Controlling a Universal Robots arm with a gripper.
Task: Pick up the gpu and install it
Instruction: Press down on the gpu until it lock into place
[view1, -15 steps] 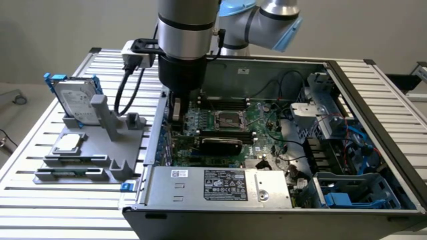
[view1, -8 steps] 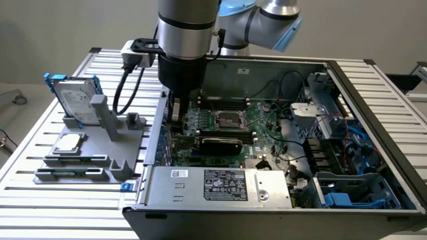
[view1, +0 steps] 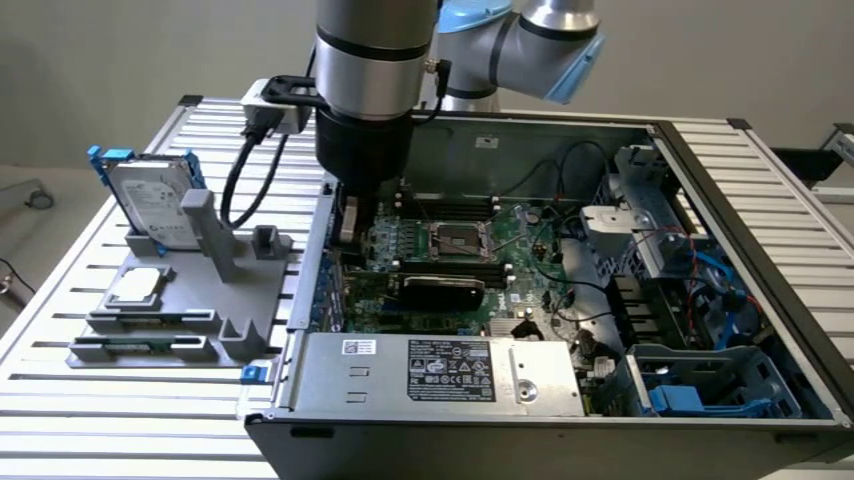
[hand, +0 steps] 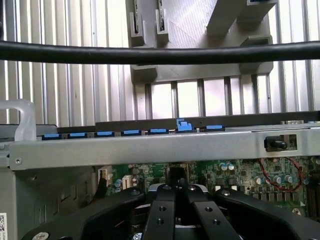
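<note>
Claw (view1: 350, 235): one, being held low inside the open case (view1: 747, 250), just beside the wall on the exterior view's left.
Claw state: how far it is being held open, and whether anything is being gripped, cannot be told.
Gpu (view1: 441, 290): one, being carried flat on the board (view1: 534, 260), just beside the claw toward the exterior view's right, below the socket (view1: 454, 240).
Wrist view: the claw (hand: 182, 192) is being shown from behind, over green board; seven blue tabs (hand: 131, 132) are being shown along the case rail, and one black cable (hand: 160, 52) is being carried across the picture.
Stand (view1: 174, 300): one grey stand, being seen outside the case on the slatted table (view1: 107, 410).
Drive (view1: 150, 200): one, with blue rails, being held upright at the stand's far end.
Chip (view1: 138, 287): one silver square, being held flat on the stand.
Exterior view alone: the gpu, drive and chip are being shown; one labelled power unit (view1: 454, 370) is being shown in both views.
</note>
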